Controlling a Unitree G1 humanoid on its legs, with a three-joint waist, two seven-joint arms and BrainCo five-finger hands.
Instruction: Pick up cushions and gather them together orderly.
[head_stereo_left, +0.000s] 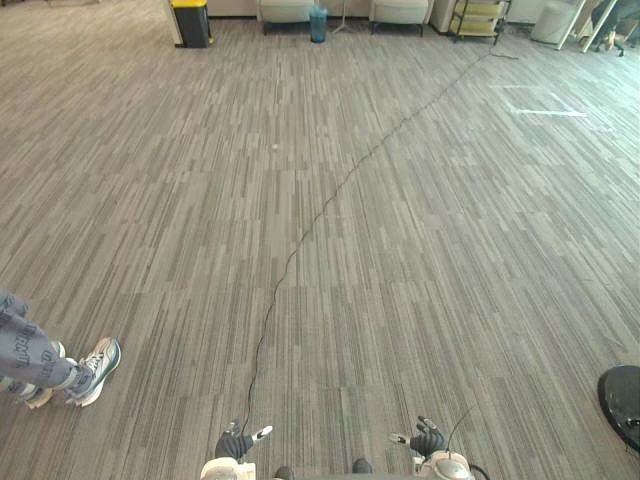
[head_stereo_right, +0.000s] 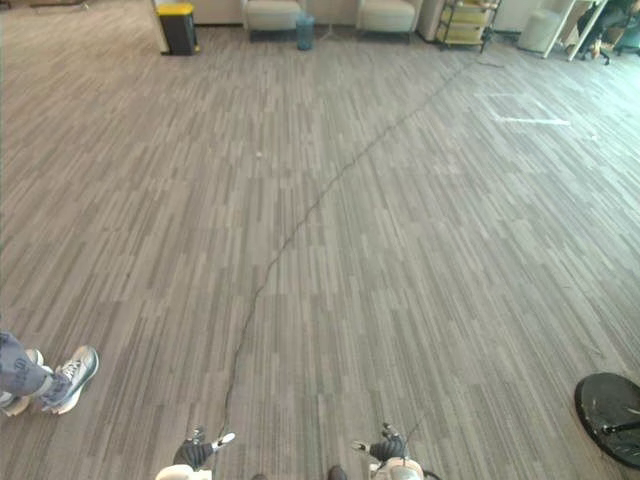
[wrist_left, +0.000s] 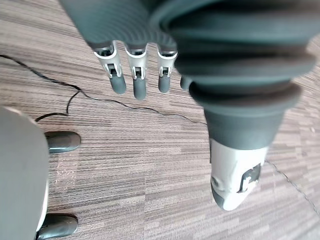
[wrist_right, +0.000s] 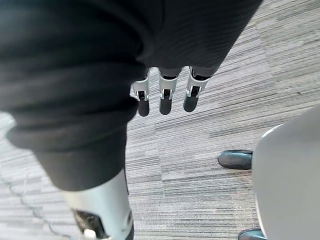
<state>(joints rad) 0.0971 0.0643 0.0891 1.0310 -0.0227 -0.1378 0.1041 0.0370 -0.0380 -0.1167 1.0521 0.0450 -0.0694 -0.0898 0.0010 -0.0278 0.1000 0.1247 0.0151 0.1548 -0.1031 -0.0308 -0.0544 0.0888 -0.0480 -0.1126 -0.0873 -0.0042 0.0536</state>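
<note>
The left hand (head_stereo_left: 236, 443) and the right hand (head_stereo_left: 427, 440) hung low at the near edge of the head views, one on each side, well apart from each other. In the left wrist view the left hand's fingers (wrist_left: 139, 82) were straight and spread a little, pointing down at the carpet floor (head_stereo_left: 420, 250) with nothing between them. In the right wrist view the right hand's fingers (wrist_right: 166, 97) were straight and loose in the same way, over bare carpet.

The floor, grey and striped, ran wide in front of the robot. Along its far edge stood two pale padded seats (head_stereo_left: 286, 10), with a small blue bin (head_stereo_left: 318, 24) between them. They were too far off to tell whether they carried any cushions. A black bin with a yellow top (head_stereo_left: 190, 22) stood to their left, and a shelf cart (head_stereo_left: 478, 18) to their right. A white rectangle of tape (head_stereo_left: 540, 100) marked the carpet on the right. A black round base (head_stereo_left: 622, 402) sat at the right edge, near the robot. On the left, a person's legs and pale sneakers (head_stereo_left: 92, 370) stood on the carpet.
</note>
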